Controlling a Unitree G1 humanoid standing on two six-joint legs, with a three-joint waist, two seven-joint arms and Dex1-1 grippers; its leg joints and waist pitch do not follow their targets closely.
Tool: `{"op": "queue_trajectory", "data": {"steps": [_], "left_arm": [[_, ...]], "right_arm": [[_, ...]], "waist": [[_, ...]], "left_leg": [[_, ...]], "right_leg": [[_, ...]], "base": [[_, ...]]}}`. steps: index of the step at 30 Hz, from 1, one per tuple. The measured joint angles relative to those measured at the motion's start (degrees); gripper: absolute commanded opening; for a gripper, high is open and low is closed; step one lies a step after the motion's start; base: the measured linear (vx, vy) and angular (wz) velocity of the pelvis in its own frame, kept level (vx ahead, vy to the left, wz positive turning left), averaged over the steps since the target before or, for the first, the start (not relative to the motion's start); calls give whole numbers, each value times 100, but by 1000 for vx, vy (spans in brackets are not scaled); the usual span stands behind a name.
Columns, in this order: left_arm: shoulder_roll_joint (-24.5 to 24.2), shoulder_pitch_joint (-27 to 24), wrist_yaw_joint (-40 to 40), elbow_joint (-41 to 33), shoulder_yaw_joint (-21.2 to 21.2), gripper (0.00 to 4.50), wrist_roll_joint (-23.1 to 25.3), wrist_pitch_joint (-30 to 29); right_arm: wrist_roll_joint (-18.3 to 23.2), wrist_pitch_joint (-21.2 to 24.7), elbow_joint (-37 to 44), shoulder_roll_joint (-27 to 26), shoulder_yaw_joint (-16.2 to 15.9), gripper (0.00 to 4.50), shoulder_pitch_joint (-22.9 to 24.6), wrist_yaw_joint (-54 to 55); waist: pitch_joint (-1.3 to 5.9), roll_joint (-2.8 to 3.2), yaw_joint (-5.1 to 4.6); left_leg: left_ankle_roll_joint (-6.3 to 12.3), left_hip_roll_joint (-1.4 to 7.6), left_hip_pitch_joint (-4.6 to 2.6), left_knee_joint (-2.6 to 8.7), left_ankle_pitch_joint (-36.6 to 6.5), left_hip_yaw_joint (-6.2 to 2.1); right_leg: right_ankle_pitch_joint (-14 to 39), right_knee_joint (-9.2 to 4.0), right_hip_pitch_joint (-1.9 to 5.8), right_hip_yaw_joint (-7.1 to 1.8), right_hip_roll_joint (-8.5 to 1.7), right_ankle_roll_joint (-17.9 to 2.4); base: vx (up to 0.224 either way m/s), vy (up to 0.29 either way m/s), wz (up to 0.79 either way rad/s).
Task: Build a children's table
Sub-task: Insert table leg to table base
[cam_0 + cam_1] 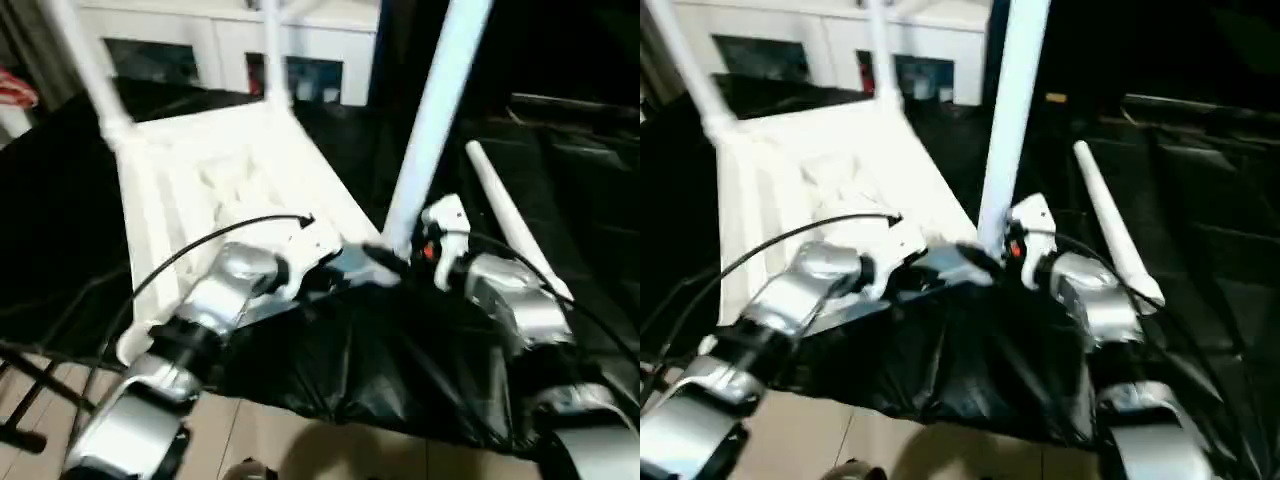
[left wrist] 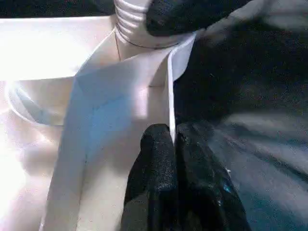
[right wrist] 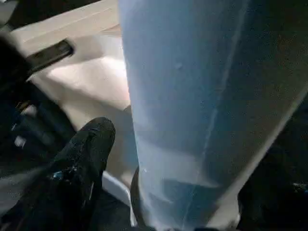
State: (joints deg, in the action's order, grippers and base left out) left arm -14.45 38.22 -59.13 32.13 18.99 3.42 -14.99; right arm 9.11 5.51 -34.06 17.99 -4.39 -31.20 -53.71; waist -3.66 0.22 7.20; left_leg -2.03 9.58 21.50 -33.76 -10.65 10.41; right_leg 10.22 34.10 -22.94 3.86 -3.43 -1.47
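Left claw (image 2: 174, 144) pinched on tabletop (image 1: 250, 190) rim, likely steadying it | right claw (image 1: 405, 255) fingers apart around upright leg (image 1: 430, 120) at near corner socket | fourth leg (image 1: 510, 215) loose on black surface (image 1: 560, 150)
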Motion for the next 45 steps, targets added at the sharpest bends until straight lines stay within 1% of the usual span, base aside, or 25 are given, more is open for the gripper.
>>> {"op": "queue_trajectory", "data": {"steps": [1, 4, 6, 10, 11, 12, 13, 14, 16, 20, 23, 28, 32, 34, 36, 39, 41, 42, 43, 45], "left_arm": [[-87, -10, -214, 0, 13, 0, -36, 76], [-223, -31, -557, 0, 44, 0, -112, 223], [-272, -50, -701, 0, 49, 0, -152, 277], [-479, -70, -1195, 0, 79, 0, -255, 449], [-499, -83, -1241, 0, 81, 0, -256, 484], [-513, -85, -1304, 0, 86, 0, -266, 526], [-531, -93, -1393, -1, 95, 0, -270, 565], [-547, -103, -1437, -1, 97, 0, -270, 597], [-588, -143, -1548, -1, 107, 0, -270, 681], [-610, -161, -1589, 0, 121, 0, -275, 748], [-644, -161, -1635, 0, 121, 0, -310, 773], [-710, -161, -1751, 0, 117, 0, -334, 801], [-701, -163, -1716, 16, 116, 0, -323, 792], [-628, -163, -1519, 93, 100, 0, -273, 782], [-459, -149, -1175, 237, 2, 0, -197, 756], [-200, -51, -674, 437, -43, 0, -118, 644], [87, 81, -168, 652, -114, 0, -4, 466], [258, 130, 121, 764, -162, 0, 60, 375], [409, 204, 436, 844, -174, 0, 112, 281], [557, 233, 706, 931, -179, 0, 136, 238]], "right_arm": [[2, 15, 126, 111, -90, 382, 65, -229], [7, 58, 379, 258, -206, 382, 196, -599], [10, 73, 456, 285, -273, 382, 225, -701], [7, 157, 720, 487, -454, 382, 451, -1072], [1, 168, 737, 508, -480, 382, 462, -1107], [-4, 186, 763, 539, -532, 368, 483, -1164], [-6, 192, 830, 564, -569, 368, 520, -1218], [-7, 196, 873, 587, -591, 349, 548, -1253], [-20, 195, 922, 626, -630, 338, 605, -1301], [-34, 203, 932, 625, -656, 293, 640, -1302], [-30, 260, 998, 621, -658, 280, 647, -1301], [2, 318, 1124, 597, -675, 276, 715, -1303], [104, 383, 1139, 416, -524, 275, 864, -1208], [176, 439, 1075, 262, -401, 275, 918, -957], [195, 449, 916, 11, -189, 274, 926, -485], [175, 408, 740, -293, 53, 273, 907, 291], [82, 372, 464, -617, 271, 273, 781, 1115], [-32, 346, 306, -817, 388, 273, 667, 1610], [-115, 304, 161, -948, 451, 273, 551, 2093], [-213, 262, 15, -1064, 481, 273, 442, 2550]], "waist": [[0, 1, 33], [0, 1, 101], [0, 2, 118], [1, 6, 158], [1, 8, 159], [1, 8, 164], [2, 9, 168], [2, 10, 168], [4, 11, 167], [4, 12, 156], [4, 12, 147], [5, 12, 151], [6, 13, 161], [7, 13, 155], [8, 13, 110], [11, 17, 64], [17, 27, -2], [21, 33, -53], [25, 38, -92], [26, 41, -142]], "left_leg": [[0, 0, 0, -3, 0, 1], [0, 3, 0, -6, 0, 2], [0, 4, 0, -7, 0, 3], [0, 6, 2, -8, 0, 6], [0, 6, 2, -11, 0, 7], [0, 7, 3, -12, 0, 7], [0, 8, 3, -14, 0, 7], [0, 9, 2, -14, 0, 7], [0, 9, 2, -15, 0, 8], [0, 14, 1, -17, 1, 11], [-1, 15, 1, -17, 1, 12], [0, 16, 2, -18, 1, 14], [0, 18, 2, -24, 1, 15], [0, 20, 0, -32, 1, 16], [-4, 21, -3, -44, 3, 17], [-16, 22, -33, -44, 11, 17], [-22, 22, -52, -41, 14, 17], [-25, 23, -62, -41, 16, 16], [-26, 22, -70, -41, 17, 16], [-26, 22, -87, -39, 17, 15]], "right_leg": [[0, 2, 1, 0, -1, 0], [0, 3, 2, 1, -1, 0], [0, 5, 2, 1, -1, 0], [0, 5, 2, 2, -2, 0], [0, 7, 2, 2, -2, 0], [0, 7, 3, 3, -2, 0], [0, 7, 3, 3, -2, 0], [0, 7, 4, 3, -2, 0], [0, 8, 5, 3, -2, 0], [0, 11, 4, 5, -2, 0], [0, 12, 4, 6, -2, 0], [0, 12, 5, 7, -2, 0], [0, 14, 7, 7, -2, 0], [0, 23, 7, 7, -2, 0], [0, 36, 6, 5, -3, 0], [-2, 37, 28, 3, -3, -3], [3, 36, 42, 4, -3, 5], [13, 37, 50, 4, -3, 22], [14, 35, 56, 4, -3, 24], [16, 33, 69, 5, -3, 27]], "base": [[0, 0, 0], [0, 0, 0], [0, 0, 0], [0, 0, 0], [0, 0, 0], [0, 0, 0], [0, 0, 0], [0, 0, 0], [0, 0, 0], [0, 0, 0], [0, 0, 0], [0, 0, 0], [0, 0, 0], [0, 0, 0], [0, 0, 0], [0, 0, 0], [0, 0, 0], [0, 0, 0], [0, 0, 0], [0, 0, 0]]}}
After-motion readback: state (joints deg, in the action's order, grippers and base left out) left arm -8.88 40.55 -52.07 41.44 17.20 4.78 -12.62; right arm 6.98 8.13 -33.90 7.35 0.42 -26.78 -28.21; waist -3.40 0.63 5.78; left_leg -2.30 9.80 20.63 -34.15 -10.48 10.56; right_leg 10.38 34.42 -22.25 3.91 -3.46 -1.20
